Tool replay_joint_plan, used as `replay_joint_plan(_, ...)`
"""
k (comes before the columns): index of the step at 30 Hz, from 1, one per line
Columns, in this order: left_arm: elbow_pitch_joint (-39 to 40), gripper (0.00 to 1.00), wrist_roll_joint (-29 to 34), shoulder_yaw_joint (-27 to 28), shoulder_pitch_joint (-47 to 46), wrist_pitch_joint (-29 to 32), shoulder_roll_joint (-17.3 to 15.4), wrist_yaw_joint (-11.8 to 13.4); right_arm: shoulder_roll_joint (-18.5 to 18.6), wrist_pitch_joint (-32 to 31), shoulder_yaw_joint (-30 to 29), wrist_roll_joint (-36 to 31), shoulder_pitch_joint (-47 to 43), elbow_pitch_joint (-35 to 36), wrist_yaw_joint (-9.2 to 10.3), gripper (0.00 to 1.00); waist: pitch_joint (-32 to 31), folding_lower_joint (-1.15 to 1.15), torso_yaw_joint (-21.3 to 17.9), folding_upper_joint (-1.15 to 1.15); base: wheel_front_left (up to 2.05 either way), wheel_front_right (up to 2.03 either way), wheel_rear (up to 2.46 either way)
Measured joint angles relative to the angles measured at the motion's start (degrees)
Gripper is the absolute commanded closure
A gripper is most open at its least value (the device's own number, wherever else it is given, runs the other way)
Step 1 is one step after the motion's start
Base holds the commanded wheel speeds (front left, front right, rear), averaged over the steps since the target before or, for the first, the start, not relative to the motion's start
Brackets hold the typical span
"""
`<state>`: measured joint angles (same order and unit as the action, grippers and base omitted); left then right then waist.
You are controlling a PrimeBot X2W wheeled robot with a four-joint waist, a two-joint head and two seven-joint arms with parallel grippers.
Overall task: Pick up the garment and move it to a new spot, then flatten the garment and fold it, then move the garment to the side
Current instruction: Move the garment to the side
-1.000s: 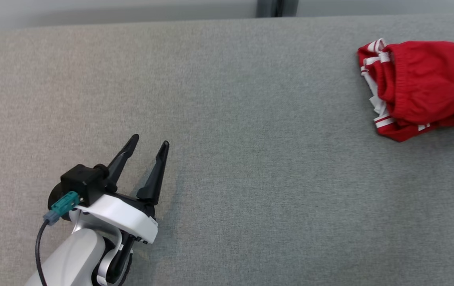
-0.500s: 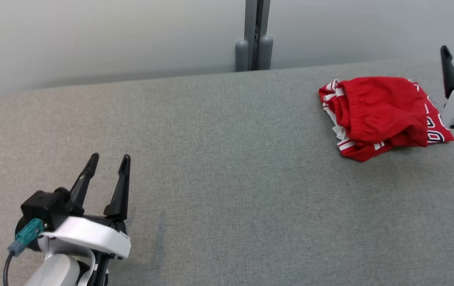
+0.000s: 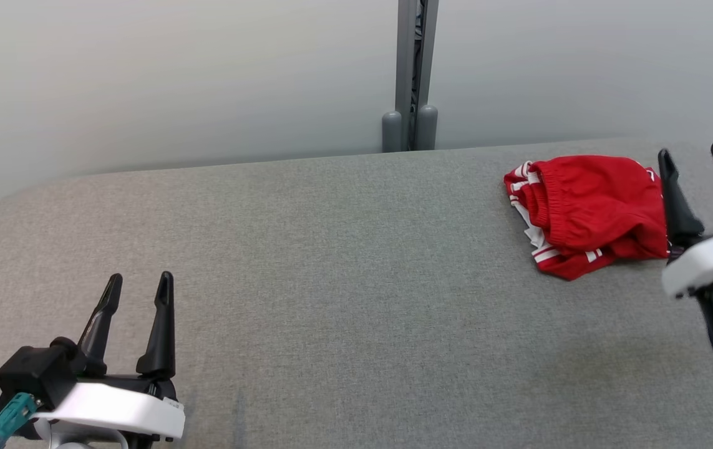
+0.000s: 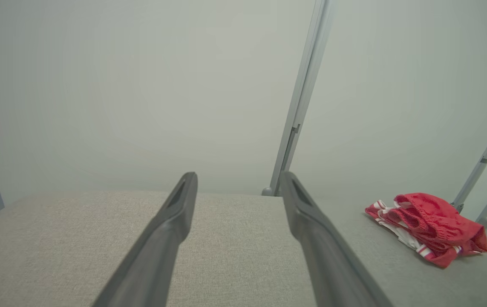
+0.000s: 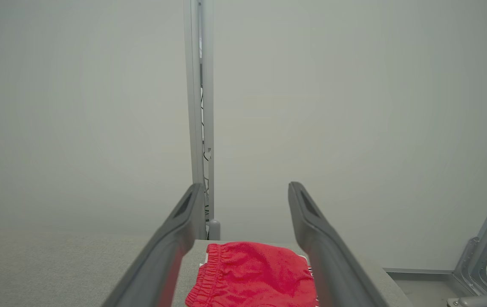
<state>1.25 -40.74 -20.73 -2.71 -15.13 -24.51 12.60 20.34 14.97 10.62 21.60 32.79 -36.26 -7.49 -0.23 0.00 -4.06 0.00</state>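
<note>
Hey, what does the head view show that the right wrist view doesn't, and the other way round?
Head view: the left claw, open, at the near left of the grey padded surface, far from the red garment. Right wrist view: a grey metal frame foot at its lower right, beyond the surface's end. Both: the crumpled garment, the open right claw close to it, and the upright post at the wall.

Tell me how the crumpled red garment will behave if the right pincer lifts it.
Probably floppy: the red garment lies bunched in soft folds, so it should sag from one pinch. Likely light: thin cloth, gathered waistband. Pushed, it may wrinkle on the grey fabric surface rather than slide.
</note>
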Motion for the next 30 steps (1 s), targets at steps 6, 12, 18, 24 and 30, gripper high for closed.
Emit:
replay_joint_plan(6, 1.77, 0.0, 3.54, 2.91, 2.09, 0.0, 2.08, -1.45, -3.27, -0.34, -4.47, -2.15, -12.0, 13.12, 0.0, 0.0, -0.69, 0.0, 1.25, 0.0, 0.0, 0.0, 0.0)
replay_joint_plan(12, -0.62, 0.0, 7.27, 6.38, 5.59, -0.01, 5.54, -3.86, -7.39, -0.89, -7.22, -3.23, -23.03, 22.86, 0.0, 0.0, -1.32, 0.0, 2.43, 0.0, 0.0, 0.0, 0.0)
replay_joint_plan(18, -3.88, 0.0, 9.22, 7.26, 6.23, 0.0, 8.1, -6.81, -9.46, -0.86, -7.47, -4.36, -27.48, 25.15, 0.0, 0.0, -1.67, 0.0, 3.0, 0.0, 0.0, 0.0, 0.0)
replay_joint_plan(24, -7.86, 0.0, 12.28, 9.31, 6.99, 0.0, 11.46, -10.11, -11.9, -0.3, -8.45, -5.73, -31.15, 24.37, 0.0, 0.0, -2.01, 0.0, 3.88, 0.0, 0.0, 0.0, 0.0)
replay_joint_plan(30, -8.8, 0.0, 16.1, 11.85, 7.26, -0.01, 13.63, -11.79, -12.89, -0.09, -9.8, -6.89, -33.19, 25.66, 0.0, 0.0, -2.01, 0.0, 4.28, 0.0, 0.0, 0.0, 0.0)
